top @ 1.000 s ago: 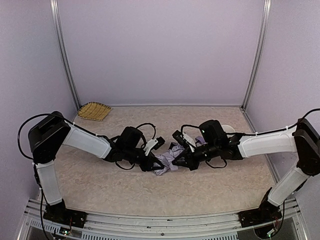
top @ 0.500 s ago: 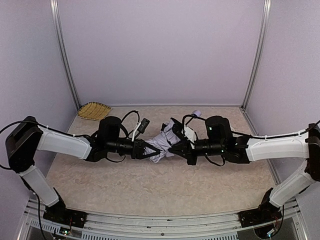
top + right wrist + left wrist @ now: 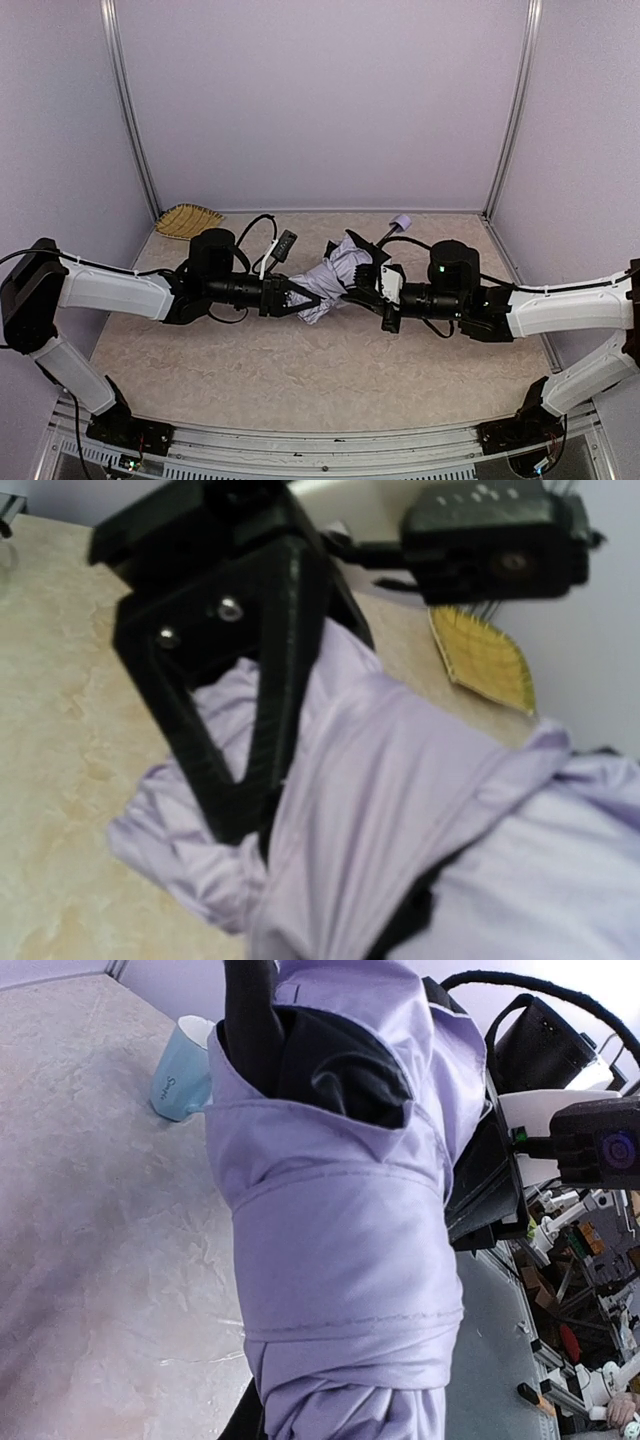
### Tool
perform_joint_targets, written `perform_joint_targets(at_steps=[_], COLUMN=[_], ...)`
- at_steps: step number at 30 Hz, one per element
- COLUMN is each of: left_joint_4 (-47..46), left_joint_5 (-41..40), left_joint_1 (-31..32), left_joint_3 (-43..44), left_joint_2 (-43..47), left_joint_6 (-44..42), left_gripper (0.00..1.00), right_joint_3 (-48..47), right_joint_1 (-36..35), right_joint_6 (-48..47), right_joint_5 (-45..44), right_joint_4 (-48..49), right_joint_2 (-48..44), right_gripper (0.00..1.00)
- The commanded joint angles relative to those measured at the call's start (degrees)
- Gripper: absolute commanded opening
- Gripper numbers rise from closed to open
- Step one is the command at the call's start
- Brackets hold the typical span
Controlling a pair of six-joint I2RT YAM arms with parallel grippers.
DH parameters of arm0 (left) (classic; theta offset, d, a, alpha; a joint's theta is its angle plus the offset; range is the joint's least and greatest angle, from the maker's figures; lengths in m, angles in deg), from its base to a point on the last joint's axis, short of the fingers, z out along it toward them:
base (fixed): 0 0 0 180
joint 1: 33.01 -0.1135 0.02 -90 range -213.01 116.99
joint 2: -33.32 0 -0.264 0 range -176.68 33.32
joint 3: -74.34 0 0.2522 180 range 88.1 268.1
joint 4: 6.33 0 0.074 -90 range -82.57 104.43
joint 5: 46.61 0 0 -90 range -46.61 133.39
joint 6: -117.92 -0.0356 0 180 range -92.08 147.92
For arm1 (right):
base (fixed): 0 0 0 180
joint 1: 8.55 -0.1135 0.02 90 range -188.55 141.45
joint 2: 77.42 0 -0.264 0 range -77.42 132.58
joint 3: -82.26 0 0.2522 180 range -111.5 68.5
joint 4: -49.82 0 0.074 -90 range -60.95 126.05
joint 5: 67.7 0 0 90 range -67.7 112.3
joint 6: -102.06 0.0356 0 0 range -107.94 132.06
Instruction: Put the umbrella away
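Two arms meet over the middle of the table (image 3: 300, 375), a mottled beige, stone-look surface. Between them hangs the umbrella (image 3: 333, 278): a soft, crumpled bundle of pale lavender fabric, matte, with stitched seams and black lining showing in the folds. It tilts up toward the back right. A small rounded lavender handle (image 3: 402, 221) pokes out beyond the bundle at that end. Can't tell whether the lowest fold brushes the table.

Left gripper (image 3: 302, 297): pinching the lower end of the bundle, with one black finger (image 3: 250, 1030) pressed into the cloth in the wrist view. Right gripper (image 3: 362, 285): from overhead, its black fingers clamp the upper part of the bundle. Its own camera sees cloth and the other gripper's triangular black frame.

One light-blue cup (image 3: 183, 1070), smooth and tapered, stands on the table behind the umbrella. One yellow woven tray (image 3: 188, 221), flat and fan-like, lies in the far left corner, well apart.
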Motion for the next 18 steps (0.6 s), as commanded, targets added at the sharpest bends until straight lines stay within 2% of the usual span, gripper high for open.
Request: perform_joint_targets(at_steps=[1,6,11,12,15,18], left_joint_4=[-12.38,-12.77,-24.48,-25.32,-25.24,-24.20], left_joint_5=[0.65,2.87,4.64,4.65,4.76,5.23], left_joint_1=[-2.18,1.51,4.63,5.04,6.06,6.47], left_joint_3=[5.05,7.07,6.28,6.48,8.06,8.65], left_joint_2=[3.33,2.71,-0.39,-1.15,-3.42,-4.08], left_joint_6=[-0.35,-0.12,7.24,7.71,7.75,6.98], left_gripper=[0.00,0.00,0.00,0.00,0.00,0.00], right_joint_3=[5.99,8.62,8.79,8.82,8.67,8.64], right_joint_1=[-1.26,-1.56,-2.01,-2.02,-2.04,-2.06], right_joint_6=[-4.74,-6.65,-9.91,-10.30,-10.53,-10.58], right_joint_5=[-1.35,-2.37,-3.59,-3.53,-3.59,-6.06], right_joint_4=[-6.94,3.52,13.32,14.61,18.00,20.72], right_joint_2=[-2.73,-2.89,-1.22,-0.82,0.20,0.55], right_gripper=[0.00,0.00,0.00,0.03,0.08,0.08])
